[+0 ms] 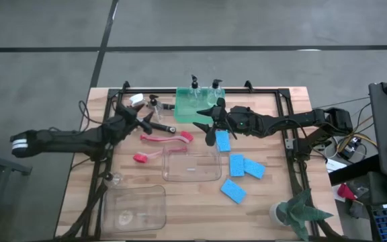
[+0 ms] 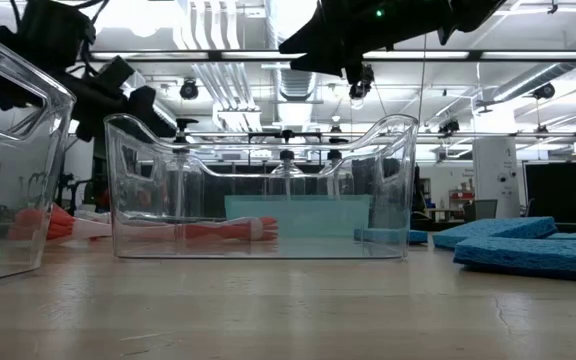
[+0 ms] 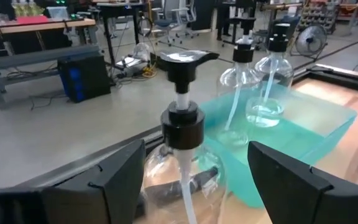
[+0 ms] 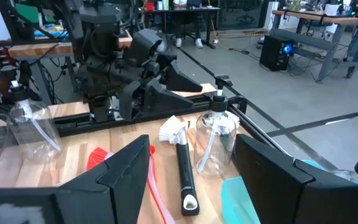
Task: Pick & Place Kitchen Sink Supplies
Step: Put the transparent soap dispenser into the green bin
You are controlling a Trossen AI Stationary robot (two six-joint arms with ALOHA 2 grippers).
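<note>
Still short of a clear pump bottle (image 3: 182, 155) at the table's far-left side, the left gripper (image 3: 194, 180) has its fingers spread wide with the bottle upright ahead of them, neck lined up with the gap, nothing clamped yet. That bottle stands just left of the green tray (image 1: 188, 111), which already has two pump bottles in it, so the left arm is plainly the nearer one. The right gripper (image 1: 211, 124) hovers by the tray's right front corner, jaws parted and empty, with the blue sponges (image 1: 246, 167) lying on the table on its near side.
</note>
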